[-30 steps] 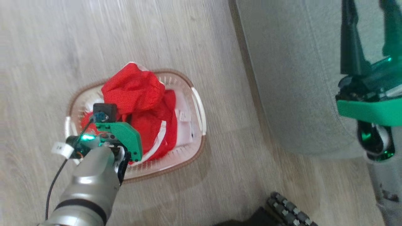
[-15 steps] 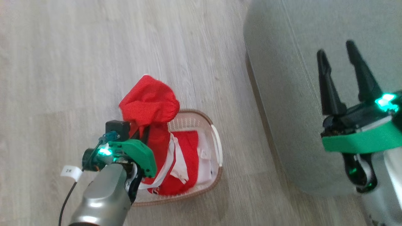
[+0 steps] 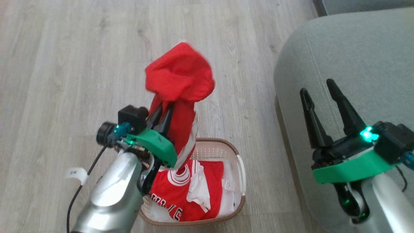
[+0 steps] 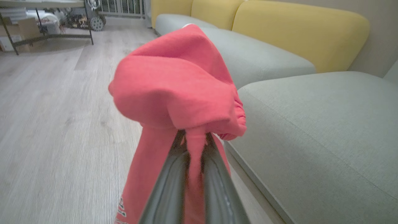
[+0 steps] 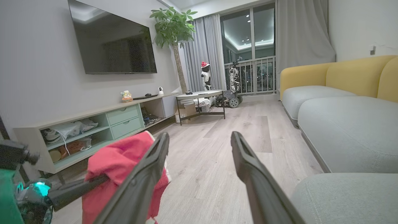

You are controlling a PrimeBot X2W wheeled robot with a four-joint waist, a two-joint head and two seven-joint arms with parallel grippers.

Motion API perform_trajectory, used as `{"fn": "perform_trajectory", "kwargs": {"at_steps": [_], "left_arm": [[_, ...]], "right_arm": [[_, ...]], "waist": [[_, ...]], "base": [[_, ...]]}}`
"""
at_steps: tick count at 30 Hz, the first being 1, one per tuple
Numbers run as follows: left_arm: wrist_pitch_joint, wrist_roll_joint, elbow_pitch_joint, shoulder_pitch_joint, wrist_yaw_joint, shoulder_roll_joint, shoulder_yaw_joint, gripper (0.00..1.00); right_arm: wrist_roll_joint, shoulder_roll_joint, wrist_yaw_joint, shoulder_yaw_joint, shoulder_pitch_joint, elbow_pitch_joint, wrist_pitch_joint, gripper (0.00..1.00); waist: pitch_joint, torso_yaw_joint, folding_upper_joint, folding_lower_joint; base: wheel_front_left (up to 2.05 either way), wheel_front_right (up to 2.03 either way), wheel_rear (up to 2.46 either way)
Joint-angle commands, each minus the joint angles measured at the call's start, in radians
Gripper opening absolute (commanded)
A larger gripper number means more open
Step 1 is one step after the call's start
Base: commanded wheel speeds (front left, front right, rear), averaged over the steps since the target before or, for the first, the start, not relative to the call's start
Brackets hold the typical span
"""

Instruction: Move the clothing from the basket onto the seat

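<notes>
My left gripper is shut on a red garment and holds it up above the basket. The fabric bunches over the fingertips and a tail with white trim hangs down toward the basket. In the left wrist view the same garment drapes over my closed fingers. A second red garment with white lettering lies in the basket. The grey-green seat is to the right. My right gripper is open over the seat's edge, holding nothing.
Pale wood floor surrounds the basket. The right wrist view shows a TV cabinet along the left wall, a round table further back, and grey sofa cushions with yellow backs on the right.
My left gripper has lifted the red garment up out of the basket, uncovering the second garment. The head camera has shifted, so basket and seat sit elsewhere in the picture.
</notes>
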Motion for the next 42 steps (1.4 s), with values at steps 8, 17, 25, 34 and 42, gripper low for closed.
{"fn": "perform_trajectory", "kwargs": {"at_steps": [8, 17, 25, 34, 42], "left_arm": [[0.085, 0.011, -0.272, -0.071, 0.004, 0.046, 0.005, 0.00], [0.172, -0.011, -0.404, -0.061, 0.015, 0.057, -0.003, 0.00], [0.194, -0.024, -0.427, -0.049, 0.014, 0.049, -0.028, 0.00], [0.208, -0.038, -0.435, -0.058, 0.002, 0.025, -0.079, 0.00], [0.207, -0.055, -0.441, -0.067, -0.007, 0.007, -0.122, 0.00]], "right_arm": [[-0.009, -0.007, 0.000, 0.067, 0.032, -0.018, -0.006, 1.00], [0.002, -0.026, 0.000, 0.132, 0.029, 0.002, -0.006, 1.00], [0.030, -0.074, 0.000, 0.299, -0.042, 0.104, -0.006, 1.00], [0.036, -0.066, 0.000, 0.432, -0.190, 0.245, -0.006, 1.00], [0.062, -0.074, 0.000, 0.518, -0.296, 0.342, -0.006, 1.00]], "waist": [[-0.030, 0.032, -0.0001, 0.0001], [-0.039, 0.028, -0.0001, 0.0001], [-0.041, 0.031, -0.0001, 0.0001], [-0.041, 0.063, -0.0001, 0.0001], [-0.039, 0.096, -0.0001, 0.0001]], "base": [[0.00, 0.00, 0.00], [0.00, 0.00, 0.00], [0.00, 0.00, 0.00], [0.00, 0.00, 0.00], [0.00, 0.00, 0.00]]}}
